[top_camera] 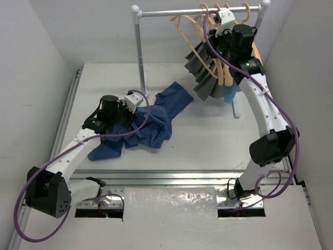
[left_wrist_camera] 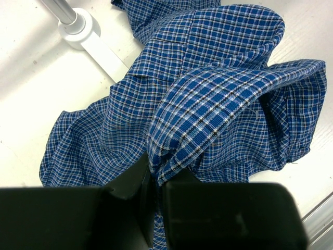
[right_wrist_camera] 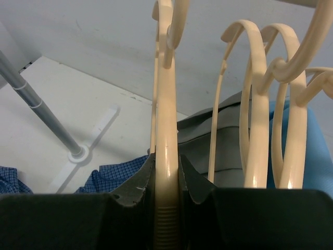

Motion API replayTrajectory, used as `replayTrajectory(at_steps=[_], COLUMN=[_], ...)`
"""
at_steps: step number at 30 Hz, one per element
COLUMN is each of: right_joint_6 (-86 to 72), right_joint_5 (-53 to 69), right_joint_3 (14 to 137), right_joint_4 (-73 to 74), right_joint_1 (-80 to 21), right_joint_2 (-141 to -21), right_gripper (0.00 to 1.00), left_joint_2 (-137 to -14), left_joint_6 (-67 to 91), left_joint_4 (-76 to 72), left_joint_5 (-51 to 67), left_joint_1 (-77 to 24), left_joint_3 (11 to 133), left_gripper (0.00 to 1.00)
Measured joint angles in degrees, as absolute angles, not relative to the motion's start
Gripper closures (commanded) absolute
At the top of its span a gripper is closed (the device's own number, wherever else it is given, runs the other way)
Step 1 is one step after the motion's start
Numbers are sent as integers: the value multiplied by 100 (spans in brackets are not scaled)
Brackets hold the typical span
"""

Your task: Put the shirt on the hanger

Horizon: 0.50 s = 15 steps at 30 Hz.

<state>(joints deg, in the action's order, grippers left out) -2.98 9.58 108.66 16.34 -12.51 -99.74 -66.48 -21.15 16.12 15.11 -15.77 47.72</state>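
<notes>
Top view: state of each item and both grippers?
shirt, crumpled on table, one fold pinched
hanger, clamped, up by rail
left gripper, shut on shirt
right gripper, shut on hanger
grey cloth, hanging under rail
teal cloth, hanging beside grey cloth

2 white-black arms (top_camera: 73, 153), purple cables (top_camera: 206, 32), perhaps LEDs (top_camera: 221, 52)

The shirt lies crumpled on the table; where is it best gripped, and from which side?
Probably the raised fold of the shirt, approached from the left side, where the left end effector is closed on it. That ridge stands up from the table, so it can be pinched from both sides.
</notes>
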Motion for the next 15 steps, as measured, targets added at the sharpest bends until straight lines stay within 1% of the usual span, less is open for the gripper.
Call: replayTrajectory(at_steps=[10, 15], right_joint_6=[-301, -301], right_joint_5=[1002, 1074], right_joint_3=[10943, 11544], right_joint_4=[1673, 1813], right_joint_1=[-1251, -1251], right_joint_2=[-9970, -9981], right_gripper=[100, 100], left_joint_2=[-6639, -6639], left_joint_6=[-2115, -2115], left_joint_4=[1612, 1619], left_joint_5=[1509, 1509], left_joint_1=[-1575, -1577], left_joint_3=[4772, 4772], left_gripper=[100, 100])
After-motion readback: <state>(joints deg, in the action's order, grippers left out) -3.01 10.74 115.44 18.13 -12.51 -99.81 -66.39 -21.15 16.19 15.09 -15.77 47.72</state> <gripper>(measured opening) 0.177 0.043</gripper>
